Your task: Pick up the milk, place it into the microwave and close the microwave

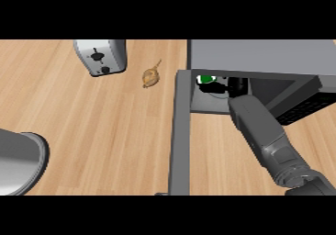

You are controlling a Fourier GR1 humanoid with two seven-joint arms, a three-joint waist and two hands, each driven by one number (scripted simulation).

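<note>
The counter (96,124) is pale wood, its planks running across the whole frame. At the upper right sits a grey microwave (266,55) with its door (179,137) swung wide open, so the door shows edge-on as a long grey strip running down the middle of the frame to the lower edge. The milk (209,81), white with a green top, stands inside the cavity at its left side, close to the door hinge. The right hand (236,86) is in the cavity just beside the milk, its grey forearm (266,137) slanting in from the lower right. Whether the hand is clamped on the milk I cannot tell. A chrome toaster (99,56) stands at the upper left, with a small tan bulb-shaped thing (152,77) between it and the microwave. A grey rounded vessel (15,160) is cut off at the lower left.
</note>
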